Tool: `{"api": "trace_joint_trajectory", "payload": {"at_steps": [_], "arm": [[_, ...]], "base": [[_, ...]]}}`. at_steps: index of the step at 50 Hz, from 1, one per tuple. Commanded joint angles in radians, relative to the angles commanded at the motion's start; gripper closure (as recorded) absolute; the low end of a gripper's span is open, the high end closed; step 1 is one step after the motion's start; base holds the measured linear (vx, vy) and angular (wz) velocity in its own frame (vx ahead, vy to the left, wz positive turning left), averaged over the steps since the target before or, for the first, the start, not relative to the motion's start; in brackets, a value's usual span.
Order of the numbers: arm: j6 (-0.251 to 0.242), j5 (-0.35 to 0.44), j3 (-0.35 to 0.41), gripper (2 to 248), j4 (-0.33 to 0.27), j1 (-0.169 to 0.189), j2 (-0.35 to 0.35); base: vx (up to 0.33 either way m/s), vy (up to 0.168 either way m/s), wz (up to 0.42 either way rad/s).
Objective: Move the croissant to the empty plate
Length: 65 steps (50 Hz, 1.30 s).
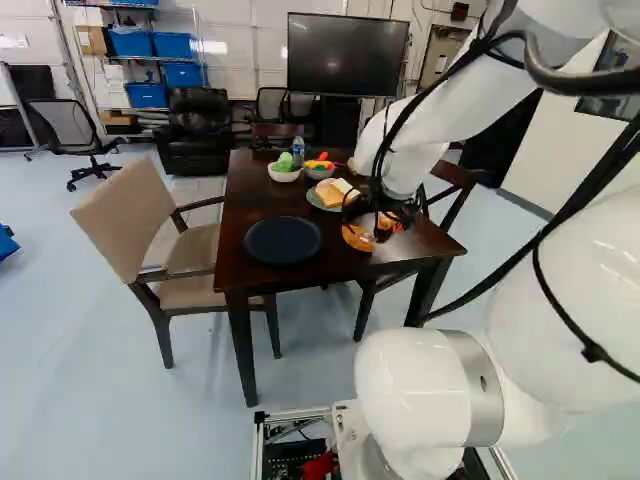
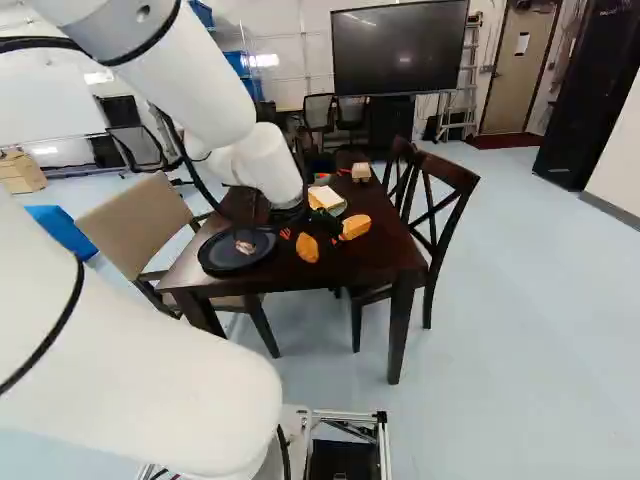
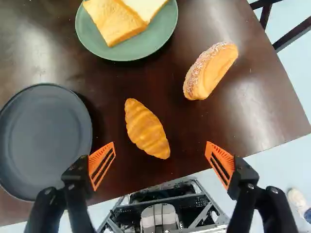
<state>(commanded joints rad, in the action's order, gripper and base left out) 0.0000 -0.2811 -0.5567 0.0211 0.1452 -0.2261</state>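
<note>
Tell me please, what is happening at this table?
A robot arm is working here. Its gripper hangs open above the table, holding nothing. The croissant lies on the table, ahead of the gripper, not yet on the empty dark plate. A bun lies nearby, and bread sits on the green plate.

There's the croissant [image 3: 147, 129] on the worktop [image 3: 187, 124], the end effector [image 2: 309, 238] spread wide near it; a dark plate [image 3: 43, 136] to one side, a sugared roll [image 3: 210, 72] to the other.
</note>
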Motion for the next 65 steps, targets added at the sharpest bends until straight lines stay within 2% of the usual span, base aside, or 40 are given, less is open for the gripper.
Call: {"api": "trace_joint_trajectory", "payload": {"at_steps": [23,36,48,65], "arm": [[0.0,-0.157,-0.124,3,-0.005,-0.014,0.13],[-0.006,-0.221,-0.194,3,-0.029,-0.022,0.201],[-0.107,-0.265,-0.243,3,-0.052,-0.027,0.249],[-0.284,-0.331,-0.248,3,-0.061,-0.027,0.254]], "base": [[0.0,0.0,0.0],[0.0,0.0,0.0],[0.0,0.0,0.0],[0.0,0.0,0.0]]}}
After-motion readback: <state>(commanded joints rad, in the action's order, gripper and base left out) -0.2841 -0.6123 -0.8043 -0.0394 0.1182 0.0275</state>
